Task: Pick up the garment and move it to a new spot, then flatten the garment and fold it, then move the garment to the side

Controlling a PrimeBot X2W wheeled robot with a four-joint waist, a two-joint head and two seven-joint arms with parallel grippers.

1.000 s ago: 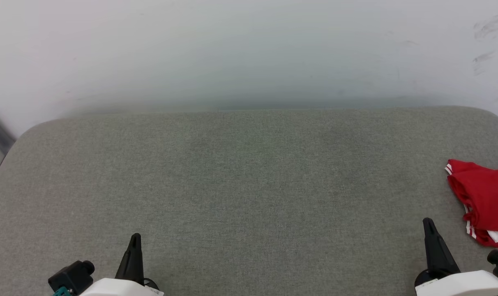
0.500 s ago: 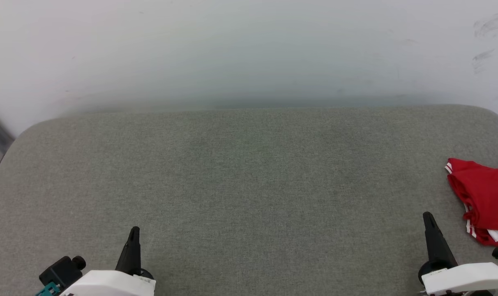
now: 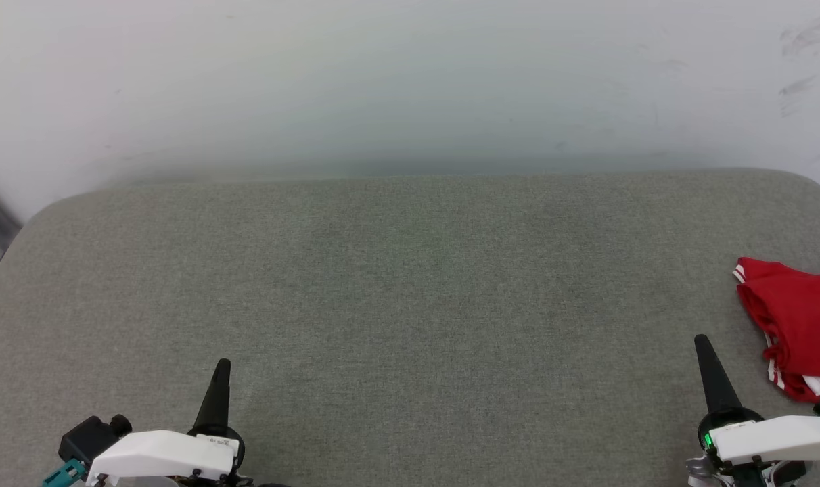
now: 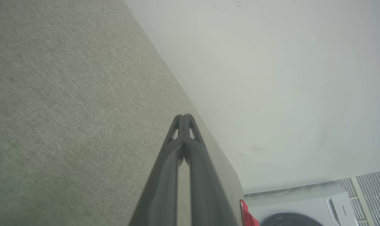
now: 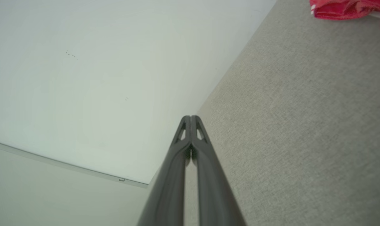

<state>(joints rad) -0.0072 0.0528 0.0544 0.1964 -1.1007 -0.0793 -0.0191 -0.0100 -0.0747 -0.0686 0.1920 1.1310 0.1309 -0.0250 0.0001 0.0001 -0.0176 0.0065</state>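
Grey pad [image 3: 410, 284]; both arms' fingers [image 4: 165, 175] together, seemingly empty

A grey fabric-covered desk [image 3: 410, 304] with rounded far corners stands against a pale wall [image 3: 410, 81]. Dark scuffs [image 3: 797, 89] mark the wall above the desk's far right corner. A white washing machine [image 4: 303, 197] stands beyond one end of the desk.

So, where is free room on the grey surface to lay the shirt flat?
Bare: the whole middle of the grey surface, between the wall, the left gripper and the right gripper. Crowded: the right edge, where the garment lies bunched.
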